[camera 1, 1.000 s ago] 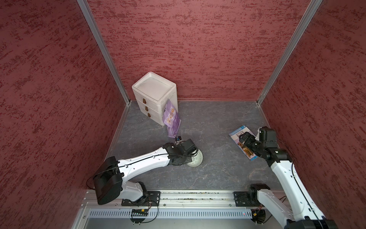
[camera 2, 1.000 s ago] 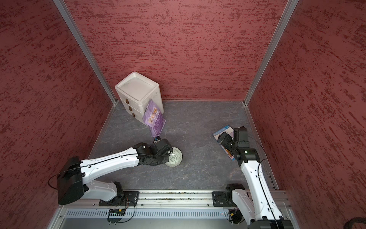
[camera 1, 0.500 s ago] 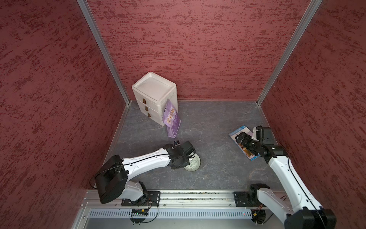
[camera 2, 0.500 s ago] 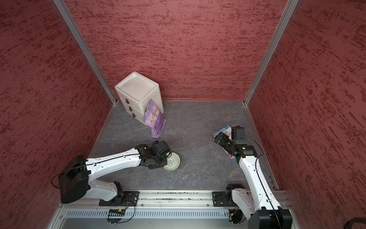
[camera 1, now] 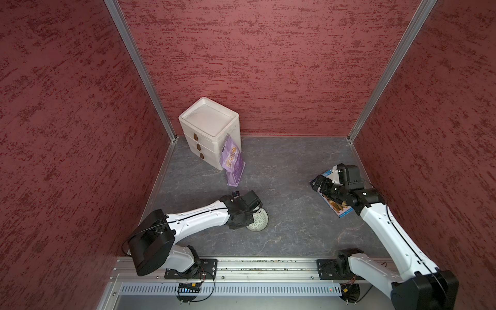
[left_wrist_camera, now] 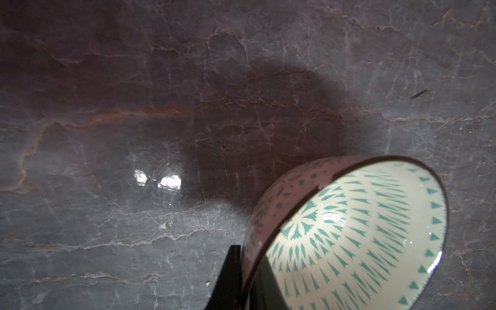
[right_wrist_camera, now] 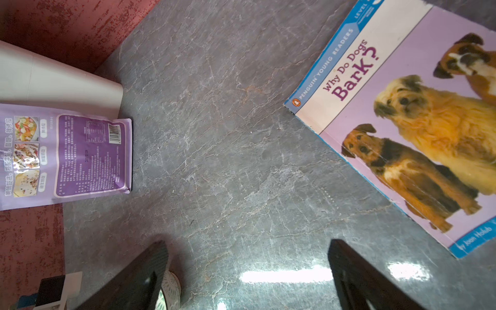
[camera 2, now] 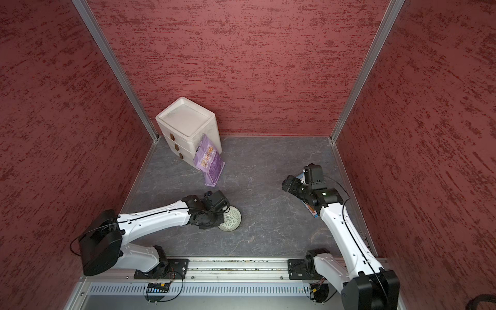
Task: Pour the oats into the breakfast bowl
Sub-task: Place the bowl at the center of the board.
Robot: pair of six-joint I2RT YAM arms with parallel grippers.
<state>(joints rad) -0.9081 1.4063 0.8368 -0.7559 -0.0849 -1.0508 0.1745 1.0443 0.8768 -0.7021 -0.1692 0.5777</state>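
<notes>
Seen from above, with twelve o'clock at the back wall. Shows the left arm (camera 1: 198,217) stretched low from its base at seven o'clock toward the middle of the grey floor (camera 1: 281,166), wrist bent downward. Finds the left gripper (left_wrist_camera: 248,255) pinching the rim of the breakfast bowl (camera 1: 259,222), one finger (left_wrist_camera: 232,265) outside the wall and its partner inside, with no gap visible. Places the bowl just toward six o'clock from the floor's centre, mouth facing up in both top views. Shows the right arm (camera 1: 383,228) rising from five o'clock toward three o'clock, with the right gripper (right_wrist_camera: 247,244) spread wide and empty above bare floor, near the dog book (right_wrist_camera: 402,120). Sets the oats pouch (camera 1: 232,161) at eleven o'clock, leaning on the white drawer box (camera 1: 209,126). Runs its long axis twelve to six, upper end against the box, lower end on the floor, printed face toward the right arm.
</notes>
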